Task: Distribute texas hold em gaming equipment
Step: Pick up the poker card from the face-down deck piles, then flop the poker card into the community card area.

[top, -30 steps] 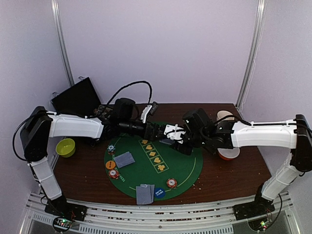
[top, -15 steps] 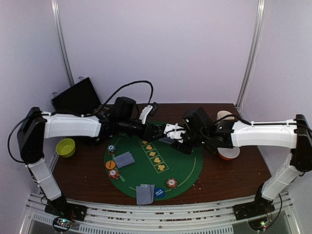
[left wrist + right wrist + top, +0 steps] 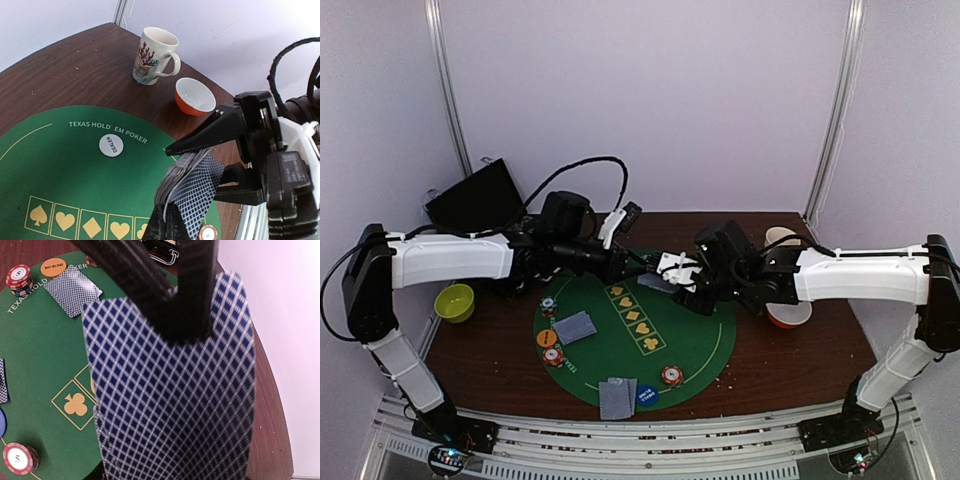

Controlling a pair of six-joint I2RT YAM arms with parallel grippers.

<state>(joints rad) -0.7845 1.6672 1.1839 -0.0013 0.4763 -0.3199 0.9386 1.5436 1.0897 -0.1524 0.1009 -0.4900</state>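
Note:
Over the far side of the green felt mat (image 3: 700, 340) my right gripper (image 3: 672, 278) is shut on a deck of blue-lattice-backed cards (image 3: 170, 405). In the left wrist view my left gripper (image 3: 172, 217) is shut on the edge of the deck's top card (image 3: 205, 197), which is fanned off the stack. The deck hides my right fingertips in the right wrist view. On the mat lie two small card piles (image 3: 576, 326) (image 3: 617, 396), chip stacks (image 3: 549, 305) (image 3: 554, 356) (image 3: 671, 376), an orange disc (image 3: 546, 338), a blue disc (image 3: 647, 394) and a white dealer disc (image 3: 111, 145).
A red-and-white bowl (image 3: 788, 316) and a beige mug (image 3: 782, 238) stand right of the mat, near my right forearm. A yellow-green bowl (image 3: 454, 301) sits at the left table edge. A black case (image 3: 478, 197) leans at the back left, with cables behind the left arm.
My left gripper has gone from open to shut on the top card. The left arm has drawn back a little to the left. The right arm holds still.

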